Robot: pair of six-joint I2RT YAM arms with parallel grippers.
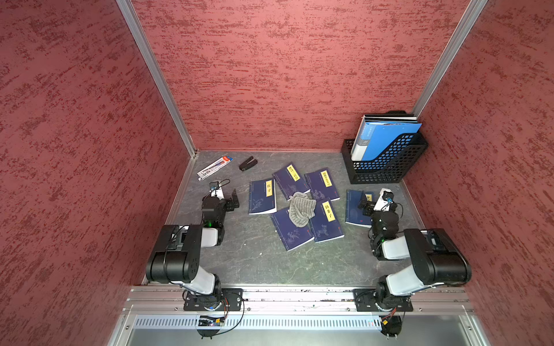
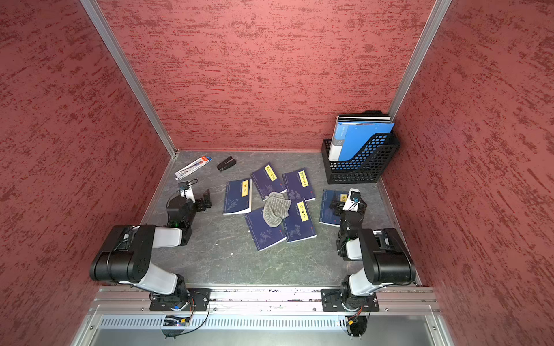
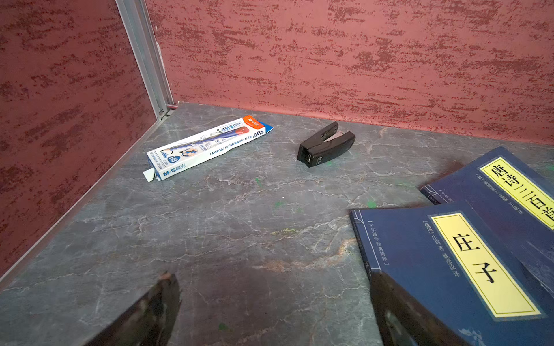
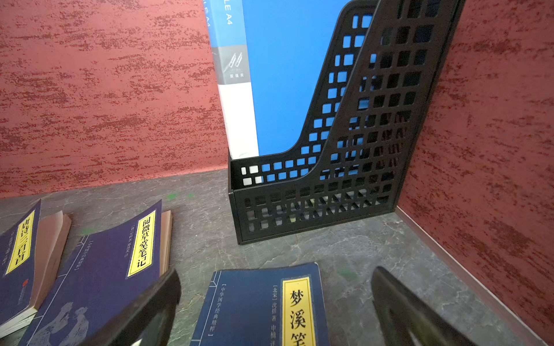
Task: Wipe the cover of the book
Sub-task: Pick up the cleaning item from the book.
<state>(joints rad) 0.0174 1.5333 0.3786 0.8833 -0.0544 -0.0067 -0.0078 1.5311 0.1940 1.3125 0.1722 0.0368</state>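
Cloth (image 1: 301, 209), grey ribbed fabric, lay crumpled across dark blue paperback books (image 1: 290, 233) at mid grey marbled table (image 1: 245, 257). Left gripper (image 1: 232, 199) and right gripper (image 1: 364, 205): fingers spread, empty. Judged best pinched at a raised fold before wiping.

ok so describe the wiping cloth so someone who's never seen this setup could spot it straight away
Start from the grey marbled table and find the cluster of dark blue books near its middle. The cloth lies crumpled on top of that cluster, overlapping several covers. It is the only soft, grey, ribbed thing there, while its neighbours are all flat and dark blue.
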